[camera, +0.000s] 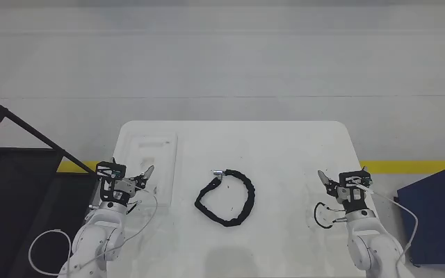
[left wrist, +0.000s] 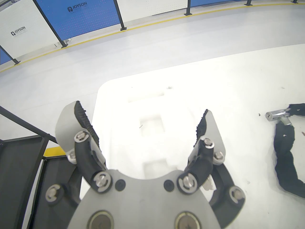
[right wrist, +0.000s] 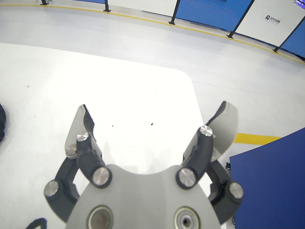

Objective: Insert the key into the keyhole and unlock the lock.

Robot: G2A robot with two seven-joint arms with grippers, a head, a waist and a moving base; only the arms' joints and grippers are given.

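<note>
A black fabric-sleeved chain lock [camera: 226, 198] lies in a loop at the middle of the white table [camera: 292, 153]. Its silver lock cylinder [camera: 220, 172] is at the loop's far end, and the left wrist view shows the keyhole end [left wrist: 274, 115] facing my left gripper. My left gripper [camera: 144, 174] is open and holds nothing, raised over the table's left side, well left of the lock [left wrist: 286, 148]. My right gripper [camera: 332, 178] is open and holds nothing near the table's right edge. A sliver of the chain [right wrist: 2, 122] shows in the right wrist view. I see no key.
A white moulded tray [camera: 148, 149] lies flat at the table's far left, just ahead of my left gripper [left wrist: 143, 113]. A black bar [camera: 42, 139] slants beside the table's left side. A dark blue box [right wrist: 269, 175] stands off the table's right edge.
</note>
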